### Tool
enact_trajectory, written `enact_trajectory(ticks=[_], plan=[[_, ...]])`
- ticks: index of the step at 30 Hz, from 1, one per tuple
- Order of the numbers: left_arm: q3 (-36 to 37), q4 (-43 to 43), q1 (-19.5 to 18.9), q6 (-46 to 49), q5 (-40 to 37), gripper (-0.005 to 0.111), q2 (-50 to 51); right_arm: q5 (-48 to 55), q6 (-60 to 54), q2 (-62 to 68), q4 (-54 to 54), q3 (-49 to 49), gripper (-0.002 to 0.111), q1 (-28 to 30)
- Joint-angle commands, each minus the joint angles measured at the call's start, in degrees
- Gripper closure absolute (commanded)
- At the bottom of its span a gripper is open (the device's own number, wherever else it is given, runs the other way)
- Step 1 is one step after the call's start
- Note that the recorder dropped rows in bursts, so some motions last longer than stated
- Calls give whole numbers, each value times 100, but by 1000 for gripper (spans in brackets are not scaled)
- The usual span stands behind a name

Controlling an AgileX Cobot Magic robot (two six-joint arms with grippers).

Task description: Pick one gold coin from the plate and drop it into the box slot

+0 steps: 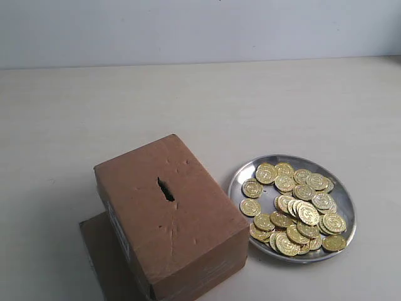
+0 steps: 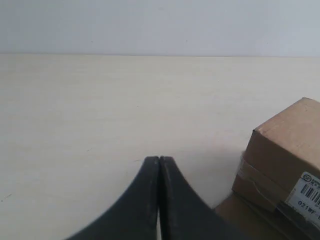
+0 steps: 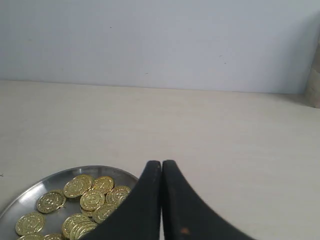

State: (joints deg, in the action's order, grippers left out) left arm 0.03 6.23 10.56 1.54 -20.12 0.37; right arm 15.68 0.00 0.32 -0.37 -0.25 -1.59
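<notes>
Near the clenched right gripper (image 3: 161, 164) lay the plate (image 3: 50, 181); left gripper (image 2: 159, 160) likewise clenched; only the exterior view showed the slot (image 1: 165, 189).

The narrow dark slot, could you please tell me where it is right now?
In the exterior view the slot cuts the top of the brown cardboard box, left of the round silver plate.

Pale, faintly grained table (image 1: 188, 94), running back to a light wall (image 1: 188, 28). On its right side lies the plate (image 1: 235, 195), heaped with gold coins (image 1: 301, 210). Just beside it on the left stands the box (image 1: 182, 226), set on a flat brown cardboard piece (image 1: 97, 251) that lies on the table
</notes>
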Motion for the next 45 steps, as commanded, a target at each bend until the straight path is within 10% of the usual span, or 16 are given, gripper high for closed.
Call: enact_trajectory(ticks=[1, 16, 31, 39, 45], plan=[[-3, 13, 26, -20, 9, 107, -37, -36, 0, -32, 4, 25, 108, 23], [-3, 565, 26, 382, 761, 107, -37, -108, 0, -32, -192, 25, 108, 23], [-17, 3694, 26, 336, 1776, 107, -37, -3988, 2218, -32, 1657, 25, 108, 23], [-38, 3694, 26, 336, 1790, 107, -37, -3337, 3903, -32, 442, 25, 108, 23], [-389, 3626, 26, 1077, 1118, 107, -37, -199, 4099, 16, -991, -1108, 108, 23]])
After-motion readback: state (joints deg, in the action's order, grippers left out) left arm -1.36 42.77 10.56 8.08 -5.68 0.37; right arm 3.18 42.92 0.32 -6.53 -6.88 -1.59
